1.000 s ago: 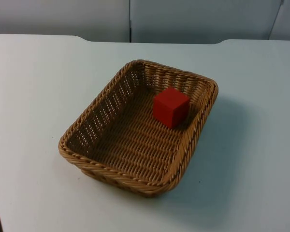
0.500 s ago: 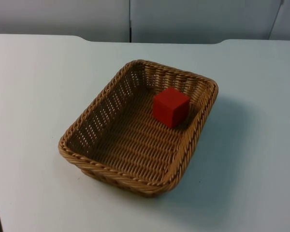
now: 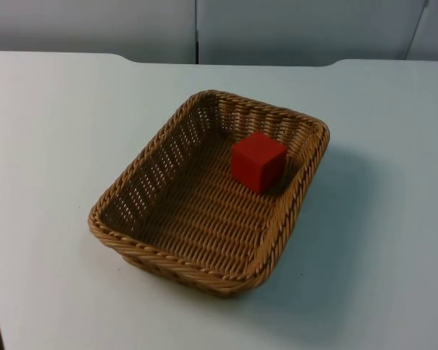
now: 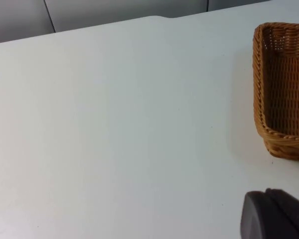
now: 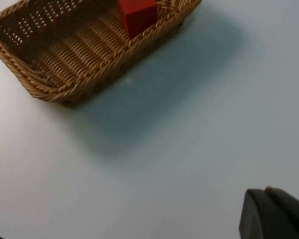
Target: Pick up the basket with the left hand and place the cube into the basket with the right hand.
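Meanwhile the red cube (image 3: 258,161) sits inside the basket (image 3: 160,265) on the white table (image 3: 51,146); jaws' state cannot be told.

I see even, bright light with no glare on the white table (image 3: 51,146). The wicker basket (image 3: 168,266) throws a soft shadow (image 3: 336,219) to its right; everything looks sharp.

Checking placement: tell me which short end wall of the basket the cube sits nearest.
The red cube sits by the basket's far short wall, toward the grey partition; the near wall has bare weave before it.
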Motion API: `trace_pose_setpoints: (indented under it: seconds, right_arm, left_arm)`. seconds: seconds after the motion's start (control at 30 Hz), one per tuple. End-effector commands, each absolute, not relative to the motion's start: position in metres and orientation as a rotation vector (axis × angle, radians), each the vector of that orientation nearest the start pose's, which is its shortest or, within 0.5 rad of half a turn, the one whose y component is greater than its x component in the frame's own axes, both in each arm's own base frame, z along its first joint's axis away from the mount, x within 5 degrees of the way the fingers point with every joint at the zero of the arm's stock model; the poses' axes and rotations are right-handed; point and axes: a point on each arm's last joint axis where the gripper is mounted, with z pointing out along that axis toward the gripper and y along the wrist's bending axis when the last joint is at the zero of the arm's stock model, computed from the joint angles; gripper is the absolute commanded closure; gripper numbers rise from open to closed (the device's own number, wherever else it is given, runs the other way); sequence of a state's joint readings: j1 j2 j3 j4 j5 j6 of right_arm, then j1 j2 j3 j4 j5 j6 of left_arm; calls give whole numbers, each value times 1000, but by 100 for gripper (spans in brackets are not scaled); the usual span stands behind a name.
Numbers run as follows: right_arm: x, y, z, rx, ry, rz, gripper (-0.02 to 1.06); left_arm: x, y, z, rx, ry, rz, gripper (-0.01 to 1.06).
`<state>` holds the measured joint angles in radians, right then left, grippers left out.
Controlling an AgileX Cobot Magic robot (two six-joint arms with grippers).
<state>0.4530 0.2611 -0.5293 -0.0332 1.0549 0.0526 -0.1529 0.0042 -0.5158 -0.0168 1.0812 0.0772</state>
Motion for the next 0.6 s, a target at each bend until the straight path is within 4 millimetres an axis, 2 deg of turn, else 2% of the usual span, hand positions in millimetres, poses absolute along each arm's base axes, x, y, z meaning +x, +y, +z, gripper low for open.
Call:
trace_pose_setpoints:
  seconds: [0.0, 0.2, 0.33, 0.57]
  right_arm:
    - [28, 9, 287, -418, 2169, 213, 105]
    - [16, 2, 290, -282, 2090, 166, 105]
    - [-2, -3, 291, -136, 1995, 100, 105]
    - [-7, -2, 291, -22, 1966, 47, 105]
  left_arm:
    - [-7, -1, 280, 230, 2037, -82, 105]
    - [-7, -1, 280, 230, 2037, -82, 105]
    - [-7, -1, 280, 230, 2037, -82, 105]
    - [-7, -1, 280, 230, 2037, -82, 105]
